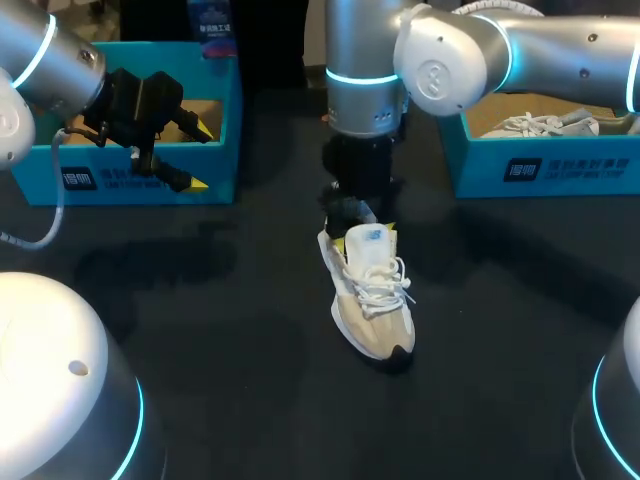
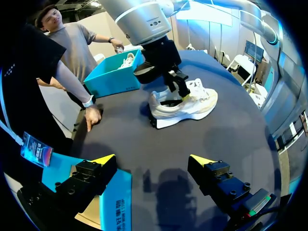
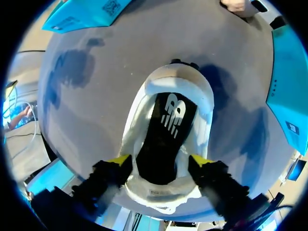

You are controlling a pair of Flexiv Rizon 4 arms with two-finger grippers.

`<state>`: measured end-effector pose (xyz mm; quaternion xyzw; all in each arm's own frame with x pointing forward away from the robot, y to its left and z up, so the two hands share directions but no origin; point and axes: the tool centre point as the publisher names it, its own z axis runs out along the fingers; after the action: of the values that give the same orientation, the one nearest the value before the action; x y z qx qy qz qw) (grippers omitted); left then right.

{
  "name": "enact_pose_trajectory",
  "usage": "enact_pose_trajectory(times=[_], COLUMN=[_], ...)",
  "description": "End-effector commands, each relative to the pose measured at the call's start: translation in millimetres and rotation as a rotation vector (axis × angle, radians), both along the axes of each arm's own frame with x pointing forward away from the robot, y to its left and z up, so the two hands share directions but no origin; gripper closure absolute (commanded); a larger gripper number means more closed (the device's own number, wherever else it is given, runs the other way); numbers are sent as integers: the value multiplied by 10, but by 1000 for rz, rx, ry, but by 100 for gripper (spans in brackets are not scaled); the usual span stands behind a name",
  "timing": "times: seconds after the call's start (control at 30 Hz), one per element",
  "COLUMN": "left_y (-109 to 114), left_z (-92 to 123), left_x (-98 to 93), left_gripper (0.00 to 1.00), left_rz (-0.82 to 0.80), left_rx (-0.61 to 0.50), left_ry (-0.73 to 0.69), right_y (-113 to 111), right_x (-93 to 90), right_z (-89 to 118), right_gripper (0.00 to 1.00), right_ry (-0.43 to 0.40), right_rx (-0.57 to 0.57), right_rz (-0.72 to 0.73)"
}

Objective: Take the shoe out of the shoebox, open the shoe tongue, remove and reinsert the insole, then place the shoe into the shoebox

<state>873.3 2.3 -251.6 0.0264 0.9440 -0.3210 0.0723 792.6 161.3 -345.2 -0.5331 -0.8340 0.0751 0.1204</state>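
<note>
A white and beige sneaker [image 1: 375, 300] [image 2: 190, 103] stands upright on the dark table's middle, toe towards the near edge; it also shows ahead of the left gripper. My right gripper [image 1: 365, 232] hangs straight above its opening. From the right wrist, the gripper [image 3: 160, 162] is open, one yellow tip on each side of the shoe's white tongue [image 3: 154, 192]. The black insole [image 3: 166, 139] lies inside the shoe [image 3: 168, 84]. My left gripper [image 1: 200, 157] hovers open and empty over the front edge of the teal shoebox [image 1: 130, 185] at the back left.
A second teal box [image 1: 540, 165] at the back right holds another white shoe [image 1: 540, 125]. In the left wrist view a person's hand [image 2: 91, 115] rests on the table's edge beside that box [image 2: 113, 77]. The left box [image 2: 115, 197] is under the left gripper [image 2: 153, 161].
</note>
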Motion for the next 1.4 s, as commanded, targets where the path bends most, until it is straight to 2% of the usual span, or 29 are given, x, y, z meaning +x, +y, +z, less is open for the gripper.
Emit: enact_pose_trajectory(times=[0.03, 0.43, 0.67, 1.07, 1.4], left_y=[3, 3, 3, 3, 3], left_z=[4, 4, 4, 4, 4], left_x=[-3, -3, -3, -3, -3], left_gripper=[0, 0, 0, 0, 0], left_rz=[0, 0, 0, 0, 0], left_rx=[2, 2, 2, 2, 2], left_ry=[1, 1, 1, 1, 1], right_y=[-2, 37, 14, 11, 25], right_x=[-43, -42, -70, 11, 49], right_z=[5, -106, 48, 240, 473], right_gripper=[0, 0, 0, 0, 0], right_ry=[-14, -29, -31, -55, -113], right_rx=[-5, 0, -35, -81, -113], right_rz=[-4, -17, -30, -27, -48])
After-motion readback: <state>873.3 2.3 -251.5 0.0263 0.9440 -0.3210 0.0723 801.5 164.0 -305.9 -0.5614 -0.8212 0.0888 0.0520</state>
